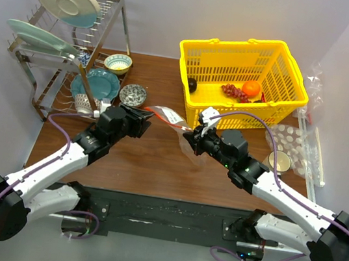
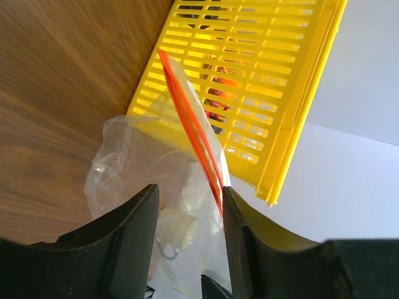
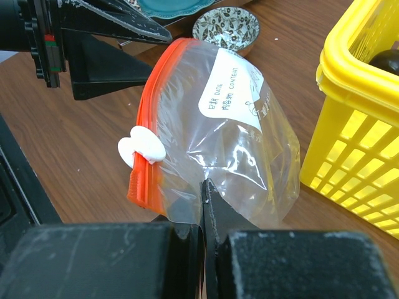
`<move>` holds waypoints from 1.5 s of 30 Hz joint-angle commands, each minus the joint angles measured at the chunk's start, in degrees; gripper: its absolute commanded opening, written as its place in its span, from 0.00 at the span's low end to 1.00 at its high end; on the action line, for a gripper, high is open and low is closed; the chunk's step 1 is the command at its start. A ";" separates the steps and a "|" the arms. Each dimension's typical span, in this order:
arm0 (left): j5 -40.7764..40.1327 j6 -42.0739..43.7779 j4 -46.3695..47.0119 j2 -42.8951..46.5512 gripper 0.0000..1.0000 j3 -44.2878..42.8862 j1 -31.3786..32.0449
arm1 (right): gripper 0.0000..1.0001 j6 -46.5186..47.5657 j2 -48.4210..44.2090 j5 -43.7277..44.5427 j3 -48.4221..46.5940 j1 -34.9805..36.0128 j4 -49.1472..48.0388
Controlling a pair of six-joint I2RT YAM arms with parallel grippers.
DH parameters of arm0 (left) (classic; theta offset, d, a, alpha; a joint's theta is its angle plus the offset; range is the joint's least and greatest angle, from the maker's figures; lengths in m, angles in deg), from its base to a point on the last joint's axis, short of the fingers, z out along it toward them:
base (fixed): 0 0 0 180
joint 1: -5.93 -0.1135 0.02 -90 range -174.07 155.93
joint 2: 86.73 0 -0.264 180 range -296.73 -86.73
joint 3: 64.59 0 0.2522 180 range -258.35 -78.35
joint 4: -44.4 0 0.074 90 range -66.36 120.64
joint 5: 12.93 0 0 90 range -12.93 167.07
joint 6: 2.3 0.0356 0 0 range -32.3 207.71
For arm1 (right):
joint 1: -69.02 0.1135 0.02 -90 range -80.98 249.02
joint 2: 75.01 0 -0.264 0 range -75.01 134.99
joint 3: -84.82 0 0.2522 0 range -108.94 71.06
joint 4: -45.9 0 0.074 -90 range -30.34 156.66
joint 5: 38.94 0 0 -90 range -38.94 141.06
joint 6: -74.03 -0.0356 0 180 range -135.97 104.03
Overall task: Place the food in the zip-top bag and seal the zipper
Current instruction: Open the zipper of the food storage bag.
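**A:** Left side first. The left arm reaches forward and slants inward. The left gripper (image 2: pixel 189 192) is half-spread, with one end of the zip-top bag (image 3: pixel 230 143) between its fingers. The zipper (image 3: pixel 142 180) lies against one finger. Can't tell if it's actually pinching.

**B:** Bag position?

**A:** Mid-table, strung between the two grippers. The zipper's long axis runs left-right, gripper to gripper. The white slider tab (image 3: pixel 142 148) sits toward the right gripper's end. The mouth looks closed to me.

**B:** Right side?

**A:** The right gripper (image 3: pixel 206 187) is clamped tight on the bag's film just under the strip. That arm mirrors the left one, forearm angled in, so the two grippers face each other across the bag.

**B:** Food?

**A:** None bagged. It's in the yellow basket (image 1: pixel 243 111), beyond the bag and to its right: dark round fruit (image 1: pixel 192 84), grapes (image 1: pixel 234 91), orange (image 1: pixel 251 88). I can't make out the green vegetable.

**B:** Who fetches?

**A:** The right arm is nearer the basket, but it's the one clearly holding the bag. My read: the left needs a firm grip and the mouth needs opening before the right can let go and reach back-right.
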 commanded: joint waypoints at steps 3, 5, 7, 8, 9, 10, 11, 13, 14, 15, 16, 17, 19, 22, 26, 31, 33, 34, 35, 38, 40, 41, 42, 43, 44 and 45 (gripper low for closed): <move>-0.39 -0.83 2.55 -0.91 0.49 -2.27 -0.37 | 0.00 0.66 -0.64 0.00 -0.05 0.31 -1.57; -0.21 -0.75 2.82 -1.52 0.49 -2.27 -0.37 | 0.00 0.58 -0.55 -0.17 -0.14 0.31 -1.66; 0.40 -0.74 3.25 -1.87 0.49 -2.10 -0.37 | 0.00 0.49 -0.38 -0.35 -0.14 0.31 -1.66; 0.57 -0.83 3.61 -2.14 0.49 -2.19 -0.37 | 0.00 0.49 -0.37 -0.44 -0.23 0.39 -1.66; 0.66 -0.83 3.78 -2.40 0.49 -2.10 -0.37 | 0.00 0.49 -0.46 -0.44 -0.23 0.31 -1.66; 0.84 -0.83 3.96 -2.58 0.49 -2.10 -0.37 | 0.00 0.49 -0.37 -0.53 -0.23 0.39 -1.66; 0.84 -0.83 4.13 -2.75 0.49 -2.01 -0.37 | 0.00 0.49 -0.46 -0.53 -0.23 0.31 -1.66; 0.75 -0.83 4.31 -3.10 0.49 -2.01 -0.37 | 0.00 0.49 -0.64 -0.61 -0.23 0.31 -1.57; 0.58 -0.83 4.31 -3.19 0.49 -2.10 -0.37 | 0.00 0.58 -0.64 -0.79 -0.23 0.31 -1.57; 0.40 -0.83 4.31 -3.45 0.49 -2.10 -0.37 | 0.00 0.49 -0.72 -0.97 -0.14 0.31 -1.57; 0.31 -0.83 4.40 -3.63 0.49 -2.10 -0.37 | 0.00 0.49 -0.81 -1.23 -0.05 0.31 -1.66; 0.14 -0.75 4.40 -3.89 0.49 -2.19 -0.37 | 0.00 0.49 -0.73 -1.49 0.12 0.31 -1.74; 0.05 -0.57 6.42 -4.24 0.50 -2.27 -0.37 | 0.00 0.58 -0.73 -2.02 0.30 0.31 -1.75; 0.22 -0.39 6.95 -5.12 0.52 -2.80 -0.37 | 0.00 0.58 -0.72 -3.07 0.65 0.31 -1.83; 0.40 -0.48 8.35 -6.00 0.52 -2.89 -0.37 | 0.00 0.49 -0.81 -4.48 0.92 0.31 -2.10; 0.31 -0.48 9.15 -7.32 0.50 -3.94 -0.37 | 0.00 0.22 -0.81 -5.45 0.83 0.31 -2.27; 0.31 -0.31 9.58 -7.67 0.50 -4.38 -0.37 | 0.00 0.31 -0.72 -5.54 0.74 0.31 -2.27; 0.23 -0.30 9.67 -7.94 0.49 -4.38 -0.37 | 0.00 0.31 -0.81 -5.71 0.74 0.31 -2.36; 0.31 -0.04 10.02 -8.11 0.48 -4.47 -0.37 | 0.00 0.49 -0.73 -5.71 0.65 0.31 -2.36; 0.84 0.13 10.64 -8.99 0.42 -4.82 -0.29 | 0.00 0.40 -0.64 -6.15 0.56 0.31 -2.54; 1.28 0.13 11.16 -9.87 0.36 -4.73 -0.29 | 0.00 0.40 -0.64 -6.50 0.39 0.31 -2.71; 1.54 0.13 11.86 -10.13 0.33 -4.73 -0.29 | 0.00 0.40 -0.55 -6.59 0.39 0.31 -2.71; 1.63 0.13 12.31 -10.40 0.24 -4.56 -0.29 | 0.00 0.40 -0.55 -6.68 0.30 0.31 -2.71; 1.63 0.40 12.83 -10.83 0.20 -4.56 -0.29 | 0.00 0.49 -0.55 -6.85 0.30 0.39 -2.63; 1.63 1.18 13.71 -11.10 0.15 -4.65 -0.29 | 0.00 0.49 -0.55 -6.94 0.30 0.31 -2.62; 1.37 1.54 13.89 -11.19 0.11 -4.99 -0.29 | 0.00 0.49 -0.46 -6.94 0.30 0.31 -2.62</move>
